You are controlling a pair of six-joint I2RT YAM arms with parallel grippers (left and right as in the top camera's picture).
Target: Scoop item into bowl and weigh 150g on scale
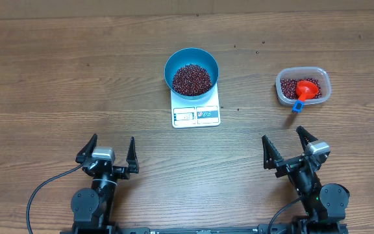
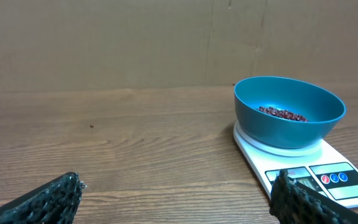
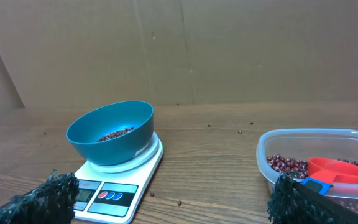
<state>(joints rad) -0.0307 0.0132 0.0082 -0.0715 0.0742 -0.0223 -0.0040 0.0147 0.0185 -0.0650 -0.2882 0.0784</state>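
The blue bowl (image 1: 174,64) stands on the white scale (image 1: 195,116) at the table's centre back, with a heap of dark red-brown beans (image 1: 191,78) inside. My left gripper (image 1: 113,140) is open near the front left and holds nothing. My right gripper (image 1: 282,134) is open near the front right, also with nothing in it. The left wrist view has the bowl (image 2: 278,134) and scale (image 2: 340,180) ahead to the right of the open gripper (image 2: 178,180). From the right wrist, the bowl (image 3: 104,149) and scale (image 3: 114,194) lie ahead left of the open gripper (image 3: 171,182).
A clear plastic tub (image 1: 281,91) at the back right holds more beans (image 3: 284,165) and a red scoop (image 1: 307,89) with a blue handle. A few loose beans (image 3: 179,203) lie on the wood beside the scale. A brown wall backs the table.
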